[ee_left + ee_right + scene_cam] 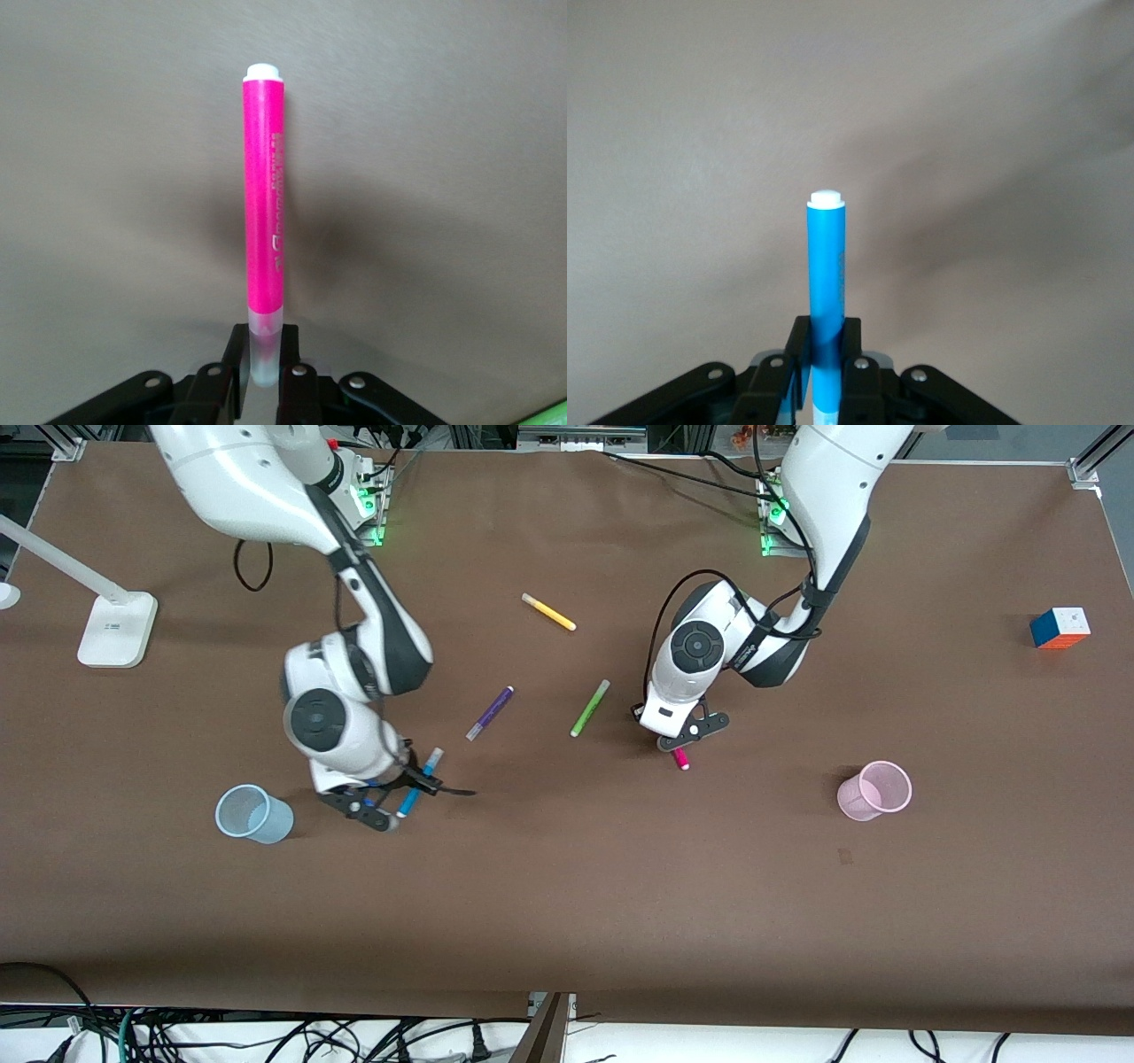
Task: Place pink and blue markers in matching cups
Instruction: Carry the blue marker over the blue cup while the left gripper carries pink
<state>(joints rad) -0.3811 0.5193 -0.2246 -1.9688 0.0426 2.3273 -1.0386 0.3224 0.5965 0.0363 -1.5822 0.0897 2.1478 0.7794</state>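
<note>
The blue marker (418, 784) is clamped between the fingers of the right gripper (390, 797), which is closed on it just beside the pale blue cup (252, 814), toward the right arm's end of the table. In the front view the marker is seen slanting, its pale capped end pointing up and away from the gripper body. The pink marker (680, 758) is held by the left gripper (678, 742), closed on it over bare table near the middle; the pale pink cup (875, 790) stands well apart from it, toward the left arm's end.

In the left wrist view the pink marker (264, 199) is shown nearly full length, gripped at its pale translucent cap by the left gripper (264, 376), with printed lettering along the barrel that cannot be read. In the right wrist view the blue marker (826, 283) is seen gripped on its coloured barrel by the right gripper (826, 372), and its lower end is cut off by the frame edge.

From the front, most of the pink marker is hidden under the left wrist, and only its tip is seen. The cups are shown only by the front view. A purple pen (490, 713), a green pen (590, 708) and a yellow pen (548, 612) lie between the arms, none of them touching another.
</note>
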